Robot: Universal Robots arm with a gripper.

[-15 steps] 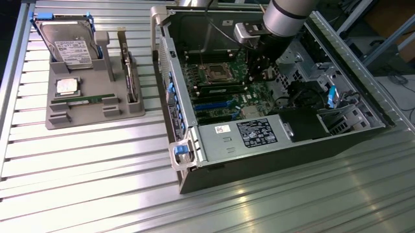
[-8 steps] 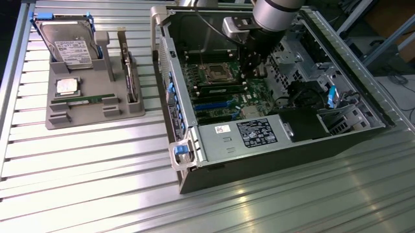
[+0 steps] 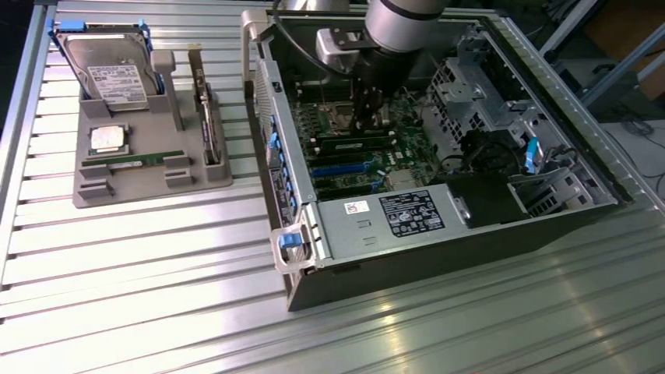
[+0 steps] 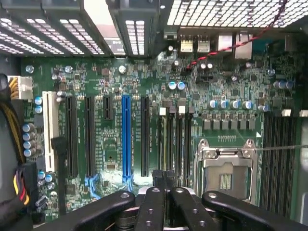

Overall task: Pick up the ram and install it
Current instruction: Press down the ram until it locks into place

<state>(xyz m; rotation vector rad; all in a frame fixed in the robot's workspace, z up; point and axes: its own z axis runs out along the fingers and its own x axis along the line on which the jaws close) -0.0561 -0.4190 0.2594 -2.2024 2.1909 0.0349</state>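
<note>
Exterior view: my pincer (image 3: pixel 371 125) is down inside the open case (image 3: pixel 437 234), closed over the motherboard (image 3: pixel 359 160). One ram (image 3: pixel 133 163) lies in the grey tray (image 3: pixel 124 191) near the desk's (image 3: pixel 156 312) far corner, beside the processor (image 3: pixel 107 138) and hard drive (image 3: pixel 109 78).

Wrist view: my fingers (image 4: pixel 155 204) are shut together just above the memory slots (image 4: pixel 174 144); the CPU socket (image 4: pixel 226 173) sits beside them.

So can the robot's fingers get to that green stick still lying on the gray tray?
Probably yes. The green stick lies uncovered on the gray tray, nothing above it. But the fingers are shut, down inside the computer case, so the arm must lift out first.
</note>
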